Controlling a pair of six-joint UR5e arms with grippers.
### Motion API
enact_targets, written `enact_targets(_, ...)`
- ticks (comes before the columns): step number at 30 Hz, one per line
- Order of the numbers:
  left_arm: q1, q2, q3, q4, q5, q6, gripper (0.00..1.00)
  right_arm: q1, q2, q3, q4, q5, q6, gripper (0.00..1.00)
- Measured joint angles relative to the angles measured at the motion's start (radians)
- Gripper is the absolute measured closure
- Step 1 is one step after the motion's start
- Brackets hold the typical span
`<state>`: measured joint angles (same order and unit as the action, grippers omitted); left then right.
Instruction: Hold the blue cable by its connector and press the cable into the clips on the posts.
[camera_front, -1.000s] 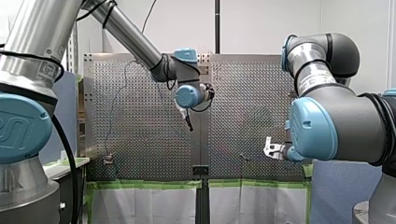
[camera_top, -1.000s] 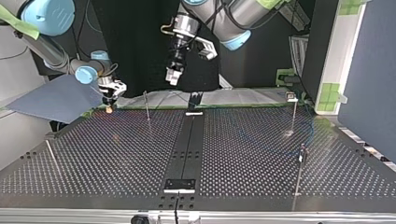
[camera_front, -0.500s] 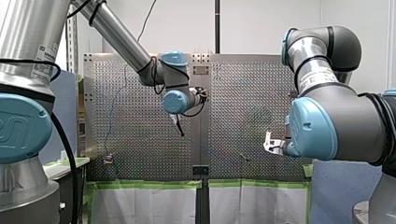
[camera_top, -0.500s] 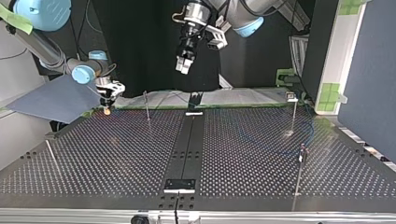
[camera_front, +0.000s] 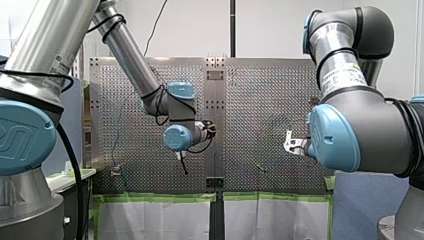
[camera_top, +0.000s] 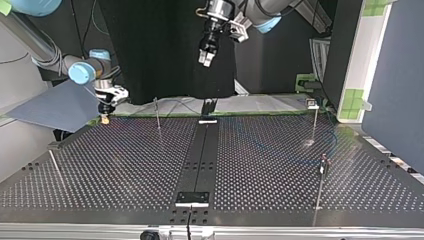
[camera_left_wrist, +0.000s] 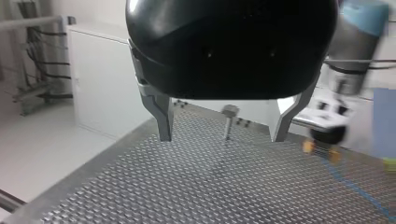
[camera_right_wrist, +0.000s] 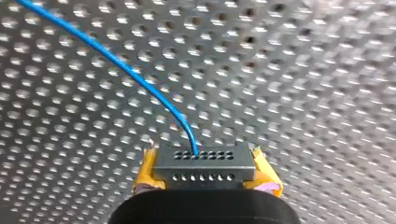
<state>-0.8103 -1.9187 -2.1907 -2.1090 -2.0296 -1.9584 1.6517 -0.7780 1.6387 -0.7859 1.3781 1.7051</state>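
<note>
Since a second ago my left arm has swung its wrist down and toward the front view's left. Seen from across the table in the top view, the left gripper has dropped and drifted to that view's right. The right gripper has slid a little toward the top view's left, along the far edge of the perforated table.

Left gripper, from its own wrist camera: metal fingers spread wide, nothing between them, nothing touched. It hangs high over the table, well clear of everything on it. A post shows far off, beyond the gap between the fingers.

Right gripper, from its own wrist camera: yellow pads closed tight on the dark connector, one pad at each end. The connector sits square between the pads, its rows of small holes facing the camera. The blue cable leaves the connector's middle and arcs away over the perforated plate, clear of the pads.

The left wrist view catches the right gripper low near the table's edge, the cable trailing from it over the surface. Whether its tip touches the table, I cannot tell.

The cable is well apart from the left gripper. In the top view a thin post stands near the right gripper; another, topped by a clip, stands at the far corner on that view's right.
</note>
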Motion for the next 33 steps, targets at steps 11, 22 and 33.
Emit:
enact_targets(11, 0.0, -0.098, -0.097, 0.071, 0.014, 0.006, 0.0, 0.013, -0.114, 0.054, -0.02, 0.026, 0.052, 1.0)
enact_targets(22, 0.0, -0.135, -0.178, 0.072, 0.022, 0.023, 0.0, 0.028, -0.178, 0.083, -0.048, 0.023, 0.064, 1.0)
enact_targets(33, 0.0, -0.136, -0.181, 0.072, 0.022, 0.023, 0.0, 0.029, -0.179, 0.085, -0.052, 0.023, 0.064, 1.0)
